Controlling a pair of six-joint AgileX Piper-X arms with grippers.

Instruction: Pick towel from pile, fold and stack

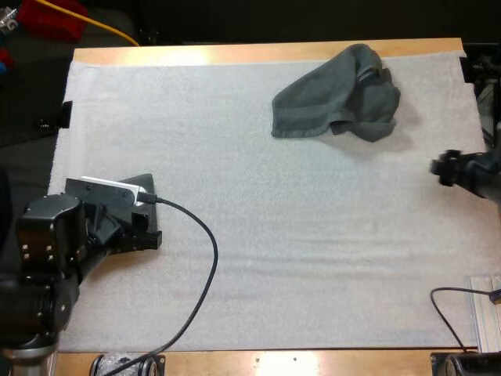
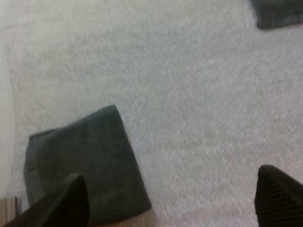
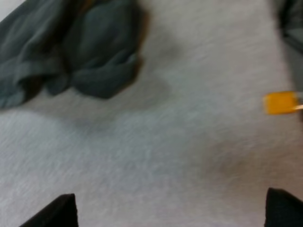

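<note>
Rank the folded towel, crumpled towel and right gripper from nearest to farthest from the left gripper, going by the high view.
1. folded towel: just under the left gripper, at the left side of the mat.
2. crumpled towel: far side of the mat, right of centre.
3. right gripper: at the mat's right edge.

The crumpled towel (image 1: 329, 98) is matt cloth, the mat (image 1: 313, 235) fuzzy.

Obstacles: crumpled towel (image 1: 337, 95), heaped on white mat (image 1: 274, 235); folded towel (image 2: 90, 165), flat, well apart from crumpled towel, partly beneath left gripper (image 2: 169, 171), fingers spread. Free room: bare mat from crumpled towel's near side across to folded towel. Right gripper (image 3: 170, 194) near crumpled towel, apart from it, fingers spread.
</note>
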